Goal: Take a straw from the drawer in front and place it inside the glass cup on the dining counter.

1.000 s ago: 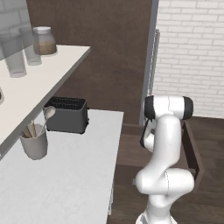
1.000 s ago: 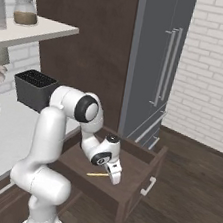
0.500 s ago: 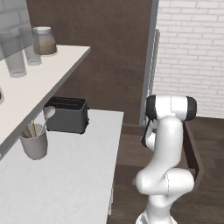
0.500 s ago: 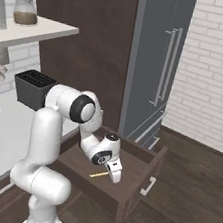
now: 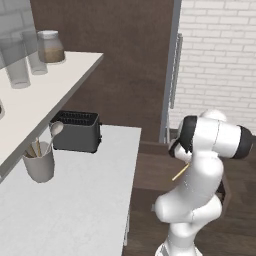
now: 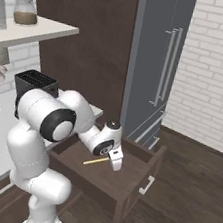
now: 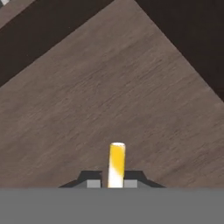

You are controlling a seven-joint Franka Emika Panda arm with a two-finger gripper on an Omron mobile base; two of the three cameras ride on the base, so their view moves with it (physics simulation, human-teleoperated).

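Up close, the end effector pinches the straw above the drawer.

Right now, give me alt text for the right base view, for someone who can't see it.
A white robot arm's end effector is shut on a yellow straw above the open dark wooden drawer. A grey fridge and a white brick wall stand behind.

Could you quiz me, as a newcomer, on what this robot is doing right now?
1. True or false: the gripper is shut on the straw.
2. The open drawer is: A white, B dark brown, C grey?
3. What stands beside the toaster on the white worktop?

Key: 1 true. 2 B. 3 a utensil pot holding spoons.
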